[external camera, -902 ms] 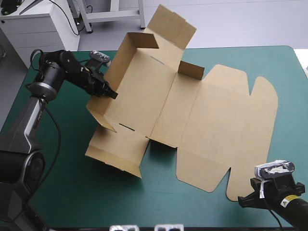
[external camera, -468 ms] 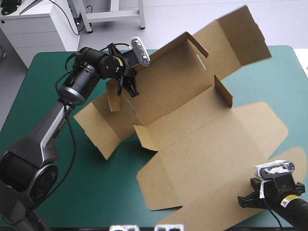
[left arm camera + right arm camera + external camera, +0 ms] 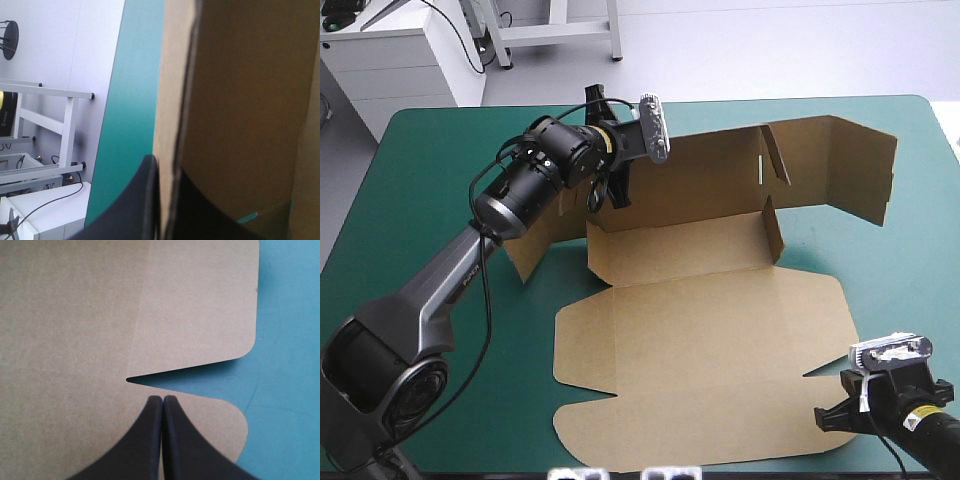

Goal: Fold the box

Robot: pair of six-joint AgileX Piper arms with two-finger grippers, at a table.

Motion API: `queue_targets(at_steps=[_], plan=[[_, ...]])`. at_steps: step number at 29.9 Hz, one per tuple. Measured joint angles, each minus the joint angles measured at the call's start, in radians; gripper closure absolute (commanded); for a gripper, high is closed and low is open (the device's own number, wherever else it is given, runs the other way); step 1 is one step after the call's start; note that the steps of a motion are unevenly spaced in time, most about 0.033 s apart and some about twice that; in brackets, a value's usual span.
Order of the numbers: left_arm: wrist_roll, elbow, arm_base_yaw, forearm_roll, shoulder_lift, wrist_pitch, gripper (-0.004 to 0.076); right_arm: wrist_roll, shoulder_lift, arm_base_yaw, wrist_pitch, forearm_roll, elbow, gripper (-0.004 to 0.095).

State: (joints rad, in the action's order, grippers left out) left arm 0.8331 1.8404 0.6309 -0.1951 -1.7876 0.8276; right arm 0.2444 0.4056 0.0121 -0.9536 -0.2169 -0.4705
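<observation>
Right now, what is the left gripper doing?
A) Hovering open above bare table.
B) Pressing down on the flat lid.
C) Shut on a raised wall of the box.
C: in the left wrist view the left gripper has the board's edge between its black fingers, at the standing wall of the box.

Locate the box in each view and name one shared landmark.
High view: the box lies mid-table, far walls raised.
Left wrist view: the box stands edge-on, pinched in the left tool.
Right wrist view: the box lies flat, its notch beneath the right tool.
Shared landmark: the teal-green cover.
</observation>
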Motion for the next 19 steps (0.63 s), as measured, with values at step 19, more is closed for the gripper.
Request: queue_targets(at_steps=[19], plan=[[-0.607,-0.537,0.139,-0.838,0.168,-0.347,0.0733,-0.043,0.000,0.000,0.094,-0.136,-0.016,0.0926]])
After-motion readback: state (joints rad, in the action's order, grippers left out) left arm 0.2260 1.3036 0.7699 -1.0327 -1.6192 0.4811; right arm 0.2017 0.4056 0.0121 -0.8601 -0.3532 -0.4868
